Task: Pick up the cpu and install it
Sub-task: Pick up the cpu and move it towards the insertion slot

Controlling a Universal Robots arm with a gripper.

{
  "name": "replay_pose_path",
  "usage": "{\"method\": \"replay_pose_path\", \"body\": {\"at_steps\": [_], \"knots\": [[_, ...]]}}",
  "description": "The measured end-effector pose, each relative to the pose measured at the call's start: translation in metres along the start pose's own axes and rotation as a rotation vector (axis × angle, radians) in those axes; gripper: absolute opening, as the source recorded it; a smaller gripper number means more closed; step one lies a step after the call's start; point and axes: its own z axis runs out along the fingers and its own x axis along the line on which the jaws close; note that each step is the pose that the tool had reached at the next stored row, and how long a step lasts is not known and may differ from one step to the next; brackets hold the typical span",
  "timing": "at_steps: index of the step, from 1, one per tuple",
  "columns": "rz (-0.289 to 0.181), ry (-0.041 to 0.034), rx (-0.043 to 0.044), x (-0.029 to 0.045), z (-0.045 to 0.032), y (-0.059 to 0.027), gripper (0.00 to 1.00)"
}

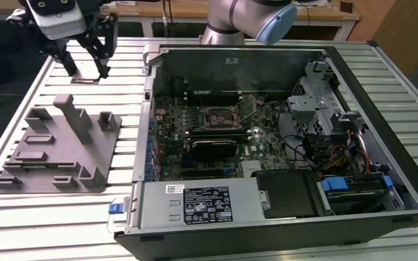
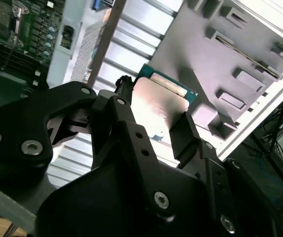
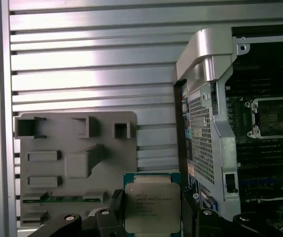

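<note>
Gripping the cpu (image 3: pixel 150 207) by two opposite edges, the gripper (image 1: pixel 87 75) hung above the slatted metal table (image 1: pixel 49 217), near the corner at the exterior view's upper left. In both wrist views the black fingers (image 2: pixel 182 134) pressed against either side of the chip, clamped on it. Its silvery metal top with printed text and a thin green border faced the first wrist camera. The chip was held flat and clear of the table's slats.

Below it, toward the table's edge at the exterior view's left, lay the grey plastic fixture (image 1: pixel 56 155) with its raised blocks and pockets. It was apart from the chip.

Beside the fixture, the open computer case (image 1: pixel 383 179) took up the middle and the exterior view's right side of the table. Its motherboard (image 1: pixel 260 138) was exposed, with the square cpu socket (image 3: pixel 272 116) bare inside its metal frame, well apart from the held chip. A silver-grey power supply (image 1: pixel 202 204) sat along the case's near wall.
</note>
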Motion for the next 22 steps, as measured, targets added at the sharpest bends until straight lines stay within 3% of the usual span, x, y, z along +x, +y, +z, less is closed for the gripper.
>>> {"method": "replay_pose_path", "body": {"at_steps": [22], "knots": [[0.0,0.0001,0.0,-0.0985,0.0017,0.0074,0.55]]}}
